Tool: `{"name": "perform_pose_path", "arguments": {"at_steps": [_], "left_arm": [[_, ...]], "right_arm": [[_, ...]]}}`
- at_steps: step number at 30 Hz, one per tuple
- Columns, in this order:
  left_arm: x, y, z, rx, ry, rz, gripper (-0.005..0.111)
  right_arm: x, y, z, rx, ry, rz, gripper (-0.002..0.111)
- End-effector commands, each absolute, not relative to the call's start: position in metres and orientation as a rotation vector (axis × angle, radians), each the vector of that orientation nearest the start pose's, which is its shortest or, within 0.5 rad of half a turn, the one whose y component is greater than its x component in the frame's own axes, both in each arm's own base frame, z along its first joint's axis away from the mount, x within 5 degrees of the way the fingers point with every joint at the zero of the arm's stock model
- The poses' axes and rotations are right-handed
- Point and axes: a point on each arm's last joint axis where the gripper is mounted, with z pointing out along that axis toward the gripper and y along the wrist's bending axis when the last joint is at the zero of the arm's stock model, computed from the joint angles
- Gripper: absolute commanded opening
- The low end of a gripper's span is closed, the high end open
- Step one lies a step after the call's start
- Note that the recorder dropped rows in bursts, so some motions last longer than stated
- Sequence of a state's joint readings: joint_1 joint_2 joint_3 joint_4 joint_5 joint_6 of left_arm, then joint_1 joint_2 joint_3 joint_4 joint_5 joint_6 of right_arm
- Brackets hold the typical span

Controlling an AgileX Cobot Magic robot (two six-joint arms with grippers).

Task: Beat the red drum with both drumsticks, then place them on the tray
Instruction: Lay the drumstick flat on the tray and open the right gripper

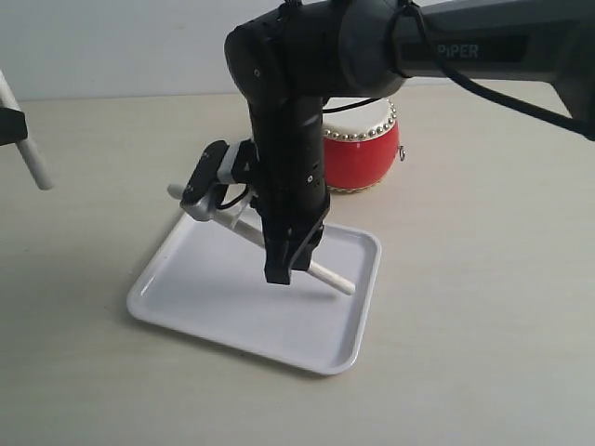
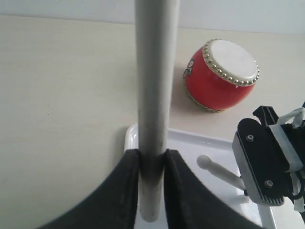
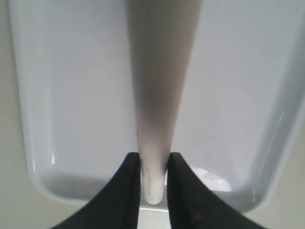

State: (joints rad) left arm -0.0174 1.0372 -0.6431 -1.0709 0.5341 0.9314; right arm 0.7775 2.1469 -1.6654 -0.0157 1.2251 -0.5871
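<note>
One drumstick (image 1: pixel 333 278) was clenched in the right gripper (image 1: pixel 286 269), slanting low over the white tray (image 1: pixel 204 302). The second drumstick (image 2: pixel 153 71) was grasped by the left gripper (image 2: pixel 151 155), off to the tray's left. The red drum (image 1: pixel 364 156) stood on the table (image 1: pixel 483 307) just behind the tray.

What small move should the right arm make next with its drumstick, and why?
Probably ease the right gripper down a little toward the tray, before any release. It is shut on a drumstick that hangs tilted over the tray, inside its rim. Lowering it first should let the stick lie down gently rather than drop and roll out.
</note>
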Motion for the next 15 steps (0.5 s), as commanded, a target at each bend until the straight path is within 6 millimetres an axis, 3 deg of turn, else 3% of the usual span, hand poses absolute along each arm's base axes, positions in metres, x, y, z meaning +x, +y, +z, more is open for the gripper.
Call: {"name": "perform_pose_path", "arguments": {"at_steps": [1,15], "left_arm": [[0.201,-0.045,0.287,0.205,2.113,-0.554,0.000],[0.203,-0.044,0.288,0.168,2.097,-0.550,0.000]], "right_arm": [[0.298,0.298,0.173,-2.014,2.469,0.034,0.000],[0.297,0.302,0.153,-2.030,2.522,0.092,0.000]]}}
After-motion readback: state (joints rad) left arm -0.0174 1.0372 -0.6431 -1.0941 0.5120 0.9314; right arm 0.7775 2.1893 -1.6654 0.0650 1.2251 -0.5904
